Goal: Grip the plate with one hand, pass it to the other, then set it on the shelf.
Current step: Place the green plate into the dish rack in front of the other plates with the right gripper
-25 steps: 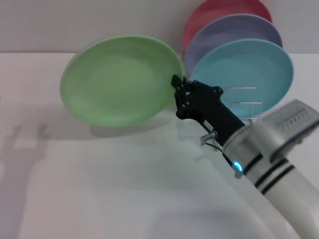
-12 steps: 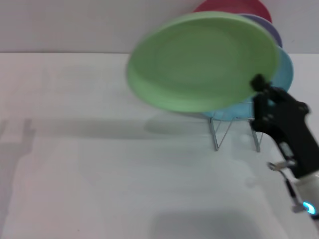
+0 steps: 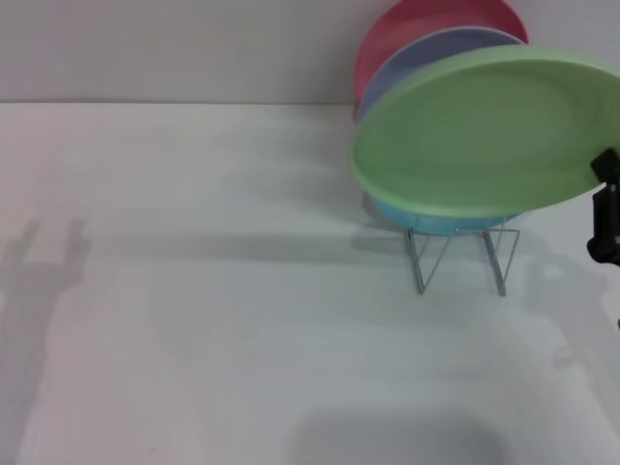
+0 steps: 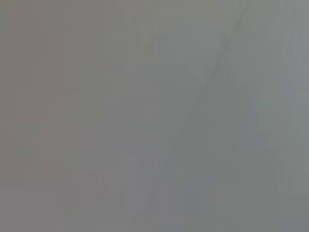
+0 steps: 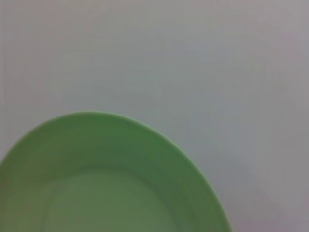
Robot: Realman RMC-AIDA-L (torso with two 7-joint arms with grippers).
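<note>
The light green plate (image 3: pixel 489 133) hangs in the air at the right of the head view, tilted, in front of the plates in the silver wire shelf (image 3: pixel 457 254). My right gripper (image 3: pixel 606 208) holds the plate by its right rim at the picture's right edge. The plate's rim also shows in the lower left of the right wrist view (image 5: pixel 106 179). My left gripper is out of view; the left wrist view shows only plain grey.
A red plate (image 3: pixel 417 29), a lavender plate (image 3: pixel 426 53) and a turquoise-blue plate (image 3: pixel 436 221) stand upright in the shelf behind the green plate. The white table (image 3: pixel 213 310) stretches to the left and front. A wall runs behind.
My right gripper has carried the green plate from the table's middle to the right, over the shelf. The arm has mostly left the head view.
</note>
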